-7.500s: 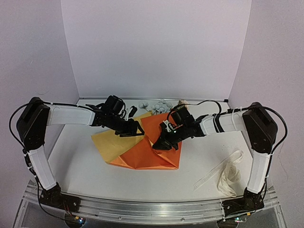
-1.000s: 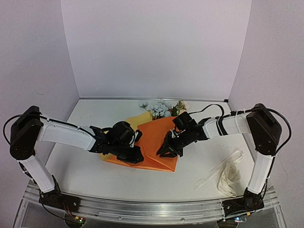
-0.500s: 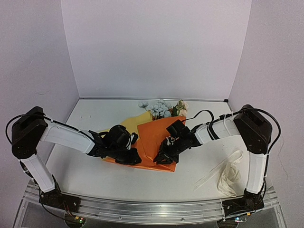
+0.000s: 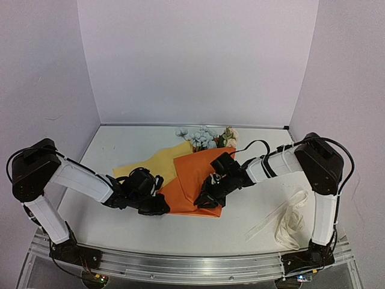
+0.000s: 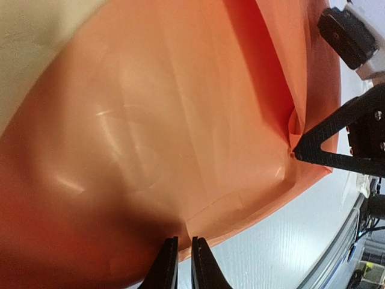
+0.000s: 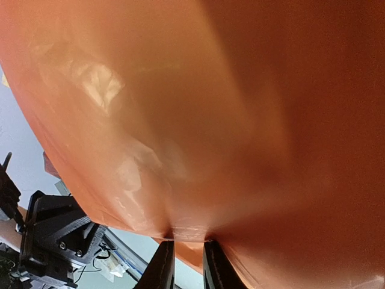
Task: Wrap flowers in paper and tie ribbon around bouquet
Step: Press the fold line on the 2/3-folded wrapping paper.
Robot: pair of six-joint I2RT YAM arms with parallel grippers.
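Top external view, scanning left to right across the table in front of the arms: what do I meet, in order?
left hand → right hand → ribbon. The paper, pinched by both hands, and the flowers behind it span the middle stretch, so they are left out of the order.

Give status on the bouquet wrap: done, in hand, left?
Done: the flowers lie in the paper, blooms poking out at the far edge, with an orange flap folded over them. In hand: the left gripper and the right gripper each pinch the paper's near edge, so the wrap looks mid-fold. Left: finishing the wrap and tying it. The ribbon lies loose near the right arm's base, untouched.
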